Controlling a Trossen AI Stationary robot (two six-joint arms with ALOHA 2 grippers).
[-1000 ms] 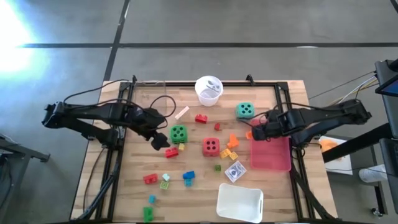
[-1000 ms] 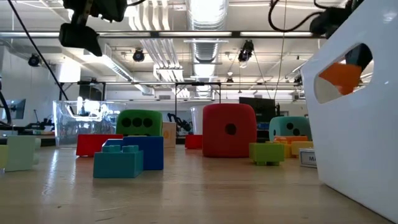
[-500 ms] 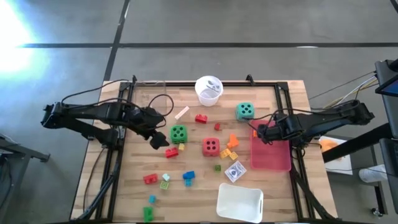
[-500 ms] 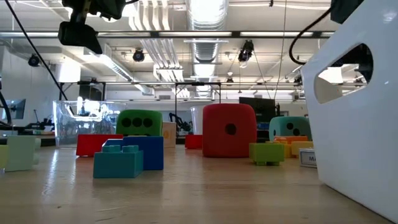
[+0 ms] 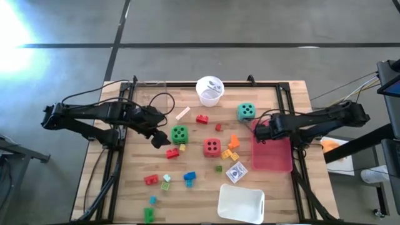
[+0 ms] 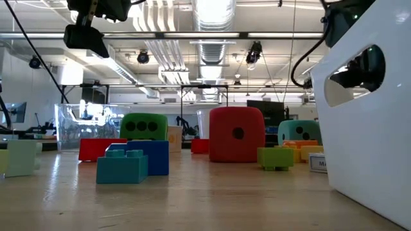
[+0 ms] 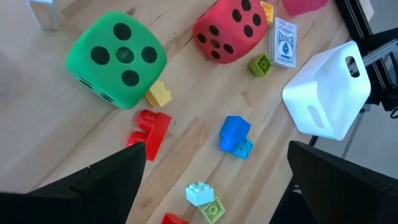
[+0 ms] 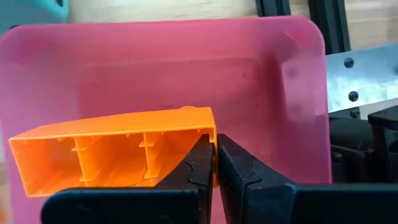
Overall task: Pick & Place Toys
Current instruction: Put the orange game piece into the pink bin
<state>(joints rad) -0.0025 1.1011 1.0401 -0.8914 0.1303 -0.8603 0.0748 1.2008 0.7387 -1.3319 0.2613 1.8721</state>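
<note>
The toys lie scattered on the wooden table: a green die (image 5: pixel 179 134), a red die (image 5: pixel 212 147), a teal die (image 5: pixel 246 111) and small bricks such as a red one (image 7: pixel 149 134) and a blue one (image 7: pixel 235 134). My left gripper (image 5: pixel 156 139) hangs open above the table, left of the green die, with nothing between its fingers. My right gripper (image 5: pixel 261 132) is over the far left corner of a pink tray (image 5: pixel 275 156), shut on an orange brick (image 8: pixel 112 152). My right gripper pinches a thin side wall at one end of the orange brick (image 8: pixel 208 140) between its two fingers (image 8: pixel 198 168). The fingers slant steeply down from above. The brick sticks out sideways from them, its hollow underside toward the wrist camera, over the pink tray's floor (image 8: pixel 186 74).
A white cup (image 5: pixel 210 90) stands at the far edge and a white container (image 5: pixel 240 203) at the near edge. A card pack (image 5: pixel 236 173) lies near the red die. Black frame rails (image 5: pixel 294 162) run along both sides of the table.
My right gripper has sunk toward the pink tray with the orange brick and has rolled its wrist; it stays shut on the brick.
</note>
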